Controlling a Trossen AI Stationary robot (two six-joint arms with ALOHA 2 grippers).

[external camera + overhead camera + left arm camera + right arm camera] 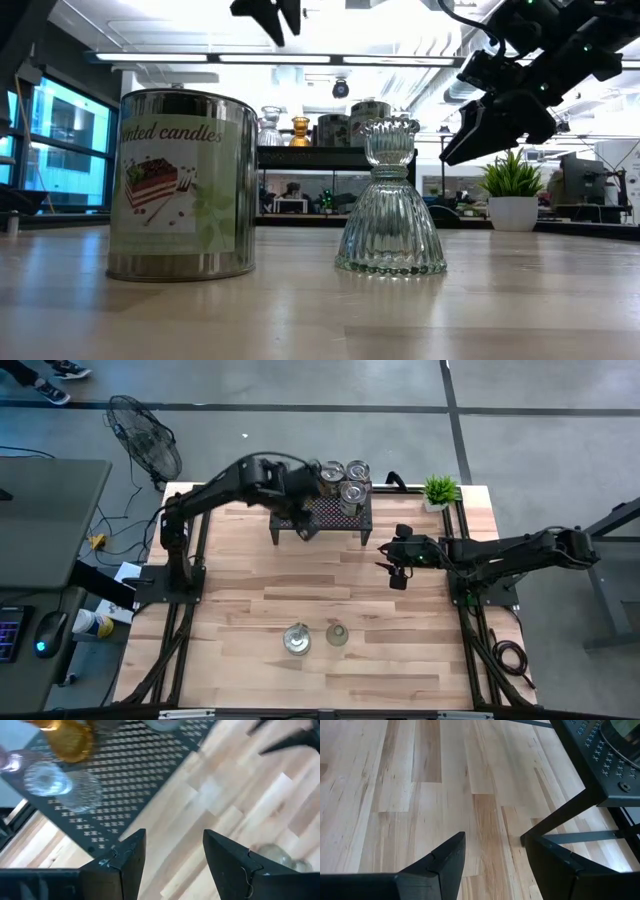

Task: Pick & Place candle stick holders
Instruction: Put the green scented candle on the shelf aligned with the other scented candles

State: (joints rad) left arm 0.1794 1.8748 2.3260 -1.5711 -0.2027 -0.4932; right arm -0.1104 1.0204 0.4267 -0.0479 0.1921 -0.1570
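A clear ribbed glass candle stick holder (pixel 390 200) stands upright on the table near its front edge (pixel 336 633), beside a silvery candle tin (pixel 180 185) (pixel 296 640). Several more holders (pixel 345 480) stand on a black perforated shelf (pixel 325 512) at the far middle, among them an amber one (pixel 67 737) and a clear one (pixel 55 782). My left gripper (pixel 175 855) is open and empty above the shelf's near left part (pixel 305 525). My right gripper (pixel 495 855) (pixel 395 568) is open and empty above the table, right of the shelf.
A small potted green plant (pixel 438 490) stands at the far right corner. The shelf's leg (pixel 560 815) is close to my right gripper. Bare wood lies between the shelf and the two things at the front. A fan (pixel 145 440) stands off the table's far left.
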